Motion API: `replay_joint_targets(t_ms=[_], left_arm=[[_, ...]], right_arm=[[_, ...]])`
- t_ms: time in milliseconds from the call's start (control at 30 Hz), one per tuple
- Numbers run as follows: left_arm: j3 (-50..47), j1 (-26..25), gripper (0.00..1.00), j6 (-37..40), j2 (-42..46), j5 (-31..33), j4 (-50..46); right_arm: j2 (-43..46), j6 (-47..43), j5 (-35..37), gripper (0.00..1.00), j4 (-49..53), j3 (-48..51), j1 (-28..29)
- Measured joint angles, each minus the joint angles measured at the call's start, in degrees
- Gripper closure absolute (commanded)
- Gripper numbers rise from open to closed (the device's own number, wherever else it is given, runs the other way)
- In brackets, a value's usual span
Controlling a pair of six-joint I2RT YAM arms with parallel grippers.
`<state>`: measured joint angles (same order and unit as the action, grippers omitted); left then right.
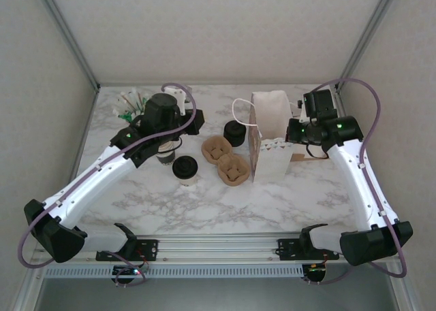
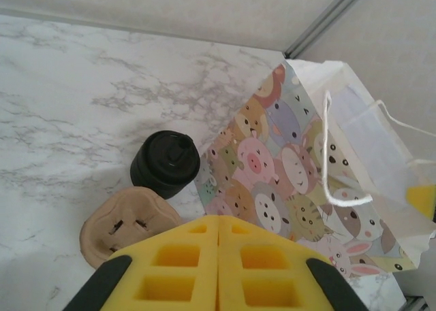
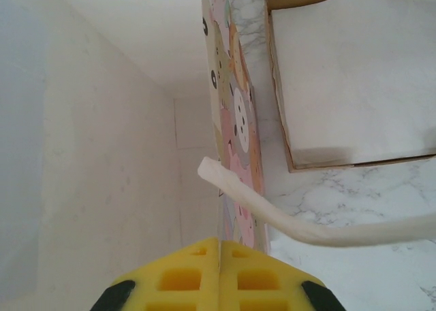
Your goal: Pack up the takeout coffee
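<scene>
Top external view: the coffee (image 1: 184, 168), a white cup under a round black lid, stands on the marble table (image 1: 136, 202) left of centre, just in front of the left arm's wrist. The left gripper (image 1: 178, 93) sits above the far left of the table, near a bunch of green-and-white sticks (image 1: 128, 105). Two brown pulp trays (image 1: 225, 159) lie side by side right of the coffee, and a short black cylinder (image 1: 234, 133) stands behind them. A paper bag (image 1: 271, 135) with a cartoon-animal print stands upright right of centre, its white cord handle (image 1: 240, 113) looping out to the left. The right gripper (image 1: 300, 108) is at the bag's right side.

From the left wrist, the yellow pads (image 2: 178, 260) press flat together with nothing between them; the cylinder (image 2: 165, 162), one tray (image 2: 127, 231) and the bag (image 2: 293, 175) lie beyond.

From the right wrist, the yellow pads (image 3: 180, 280) likewise meet with no gap and hold nothing. The bag's printed wall (image 3: 231, 113) and a handle cord (image 3: 286, 222) sit just beyond them, beside a flat cardboard box (image 3: 347, 86).
</scene>
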<state>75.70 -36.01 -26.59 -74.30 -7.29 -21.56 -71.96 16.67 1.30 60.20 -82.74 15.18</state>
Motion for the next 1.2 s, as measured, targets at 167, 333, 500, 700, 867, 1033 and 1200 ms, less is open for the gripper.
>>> replay_joint_targets(t_ms=[167, 333, 500, 700, 867, 1033, 1200], left_arm=[[-0.37, -2.27, 0.87, -0.63, -1.05, -0.2, 1.22], [-0.9, -4.68, 0.83, -1.01, -2.16, -0.48, 3.39], [-2.32, -6.6, 0.75, -1.29, -2.34, -0.66, 6.25], [-6.1, -7.43, 0.47, -0.81, -0.24, -0.61, 10.23], [-9.03, -7.87, 0.21, 0.66, 3.52, -0.39, 13.11], [-11.26, -8.61, 0.01, 2.49, 6.6, 0.48, 15.45], [-15.41, -9.09, 0.0, 3.52, 10.64, 1.73, 17.79]], right_arm=[[0.04, -1.01, 0.2, 0.82, 0.2, 0.0, -0.04], [0.04, -0.98, 1.14, 0.72, 1.2, -0.15, -0.04], [0.2, -0.57, 2.6, 0.53, 3.45, -1.86, -0.04], [2.84, 0.42, 3.02, 0.17, 4.26, -2.47, -0.04], [6.49, 1.55, 1.95, 0.01, 4.35, -2.05, -0.04], [11.76, 4.11, 3.1, 0.01, 3.61, 0.02, -0.04], [19.61, 7.78, 4.61, 0.01, 1.09, 4.72, -0.04]])
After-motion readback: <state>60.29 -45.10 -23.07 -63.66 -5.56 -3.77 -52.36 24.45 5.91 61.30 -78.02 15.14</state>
